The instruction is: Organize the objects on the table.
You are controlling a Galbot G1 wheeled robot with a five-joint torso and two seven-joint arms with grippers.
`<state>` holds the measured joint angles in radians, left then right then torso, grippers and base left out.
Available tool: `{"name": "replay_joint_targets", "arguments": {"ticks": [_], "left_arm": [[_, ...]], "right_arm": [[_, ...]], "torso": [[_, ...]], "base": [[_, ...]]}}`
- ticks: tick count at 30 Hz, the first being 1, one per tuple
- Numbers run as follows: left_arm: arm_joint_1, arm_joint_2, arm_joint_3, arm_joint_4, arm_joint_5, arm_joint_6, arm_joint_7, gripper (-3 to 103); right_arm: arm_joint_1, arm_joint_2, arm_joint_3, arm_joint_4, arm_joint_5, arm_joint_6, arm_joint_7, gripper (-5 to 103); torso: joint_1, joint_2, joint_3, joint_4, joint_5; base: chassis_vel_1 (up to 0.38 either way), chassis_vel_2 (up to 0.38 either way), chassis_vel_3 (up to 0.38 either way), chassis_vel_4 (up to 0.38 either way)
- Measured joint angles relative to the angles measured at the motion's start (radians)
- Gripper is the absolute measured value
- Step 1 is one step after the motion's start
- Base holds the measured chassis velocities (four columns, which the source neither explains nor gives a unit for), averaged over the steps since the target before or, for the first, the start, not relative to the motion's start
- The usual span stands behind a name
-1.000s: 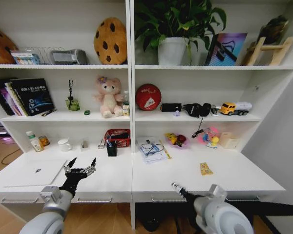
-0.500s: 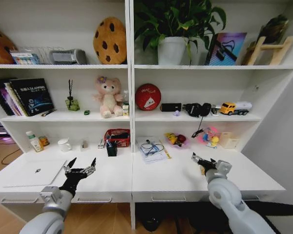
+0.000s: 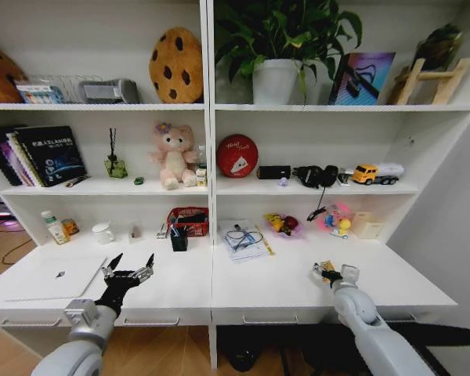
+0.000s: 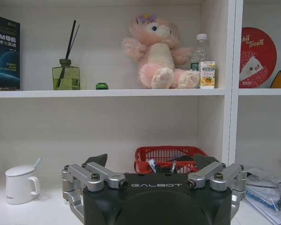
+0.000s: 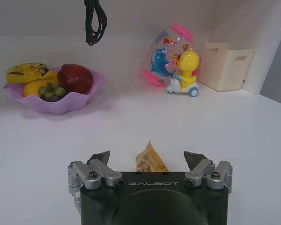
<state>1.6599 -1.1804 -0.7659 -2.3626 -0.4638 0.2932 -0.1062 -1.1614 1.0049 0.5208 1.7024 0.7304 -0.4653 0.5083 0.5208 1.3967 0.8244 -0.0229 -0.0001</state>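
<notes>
Right gripper (image 5: 147, 158), marked GALBOT, jaws spread around yellow packet (image 5: 149, 160).

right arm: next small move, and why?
Probably lower the right gripper straight down and close. Its jaws are open, with the yellow packet lying flat on the table centred between the fingertips, but not yet gripped. The left gripper hovers open beside the laptop.

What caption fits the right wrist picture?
Open right gripper poised at a small yellow packet on the white table, before a purple fruit bowl.
</notes>
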Motion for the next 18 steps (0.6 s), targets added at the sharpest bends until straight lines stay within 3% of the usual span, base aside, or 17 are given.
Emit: {"name": "replay_joint_targets", "arguments": {"ticks": [2,3,7,9,11,13,18], "left_arm": [[0.0,0.0,0.0,0.0,0.0,0.0,0.0,100],[0.0,0.0,0.0,0.0,0.0,0.0,0.0,100],[0.0,0.0,0.0,0.0,0.0,0.0,0.0,100],[0.0,0.0,0.0,0.0,0.0,0.0,0.0,100],[0.0,0.0,0.0,0.0,0.0,0.0,0.0,100],[0.0,0.0,0.0,0.0,0.0,0.0,0.0,100],[0.0,0.0,0.0,0.0,0.0,0.0,0.0,100]], "right_arm": [[0.006,0.0,-0.003,0.0,0.001,-0.001,-0.002,88],[0.012,0.0,-0.008,0.001,0.011,-0.005,0.003,77],[0.016,0.006,-0.015,0.009,0.022,-0.011,0.015,71],[0.009,0.017,-0.021,0.014,-0.002,-0.011,0.022,54],[0.003,0.02,-0.021,0.015,-0.016,-0.01,0.022,54],[-0.011,0.031,-0.019,0.016,-0.028,-0.006,0.027,43],[-0.019,0.036,-0.013,0.015,-0.032,0.001,0.032,27]], "torso": [[0.0,0.0,0.0,0.0,-0.0001],[0.0,0.0,0.0,0.0,-0.0001],[0.0,0.0,0.0,0.0,-0.0001],[0.0,0.0,0.0,0.0001,0.0],[0.0,0.0,0.0,0.0,0.0],[0.0,0.0,0.0,-0.0002,0.0],[0.0,0.0,0.0,-0.0002,-0.0001]], "base": [[0.0,0.0,0.0,0.0],[0.0,0.0,0.0,0.0],[0.0,0.0,0.0,0.0],[0.0,0.0,0.0,0.0],[0.0,0.0,0.0,0.0],[0.0,0.0,0.0,0.0],[0.0,0.0,0.0,0.0]]}}
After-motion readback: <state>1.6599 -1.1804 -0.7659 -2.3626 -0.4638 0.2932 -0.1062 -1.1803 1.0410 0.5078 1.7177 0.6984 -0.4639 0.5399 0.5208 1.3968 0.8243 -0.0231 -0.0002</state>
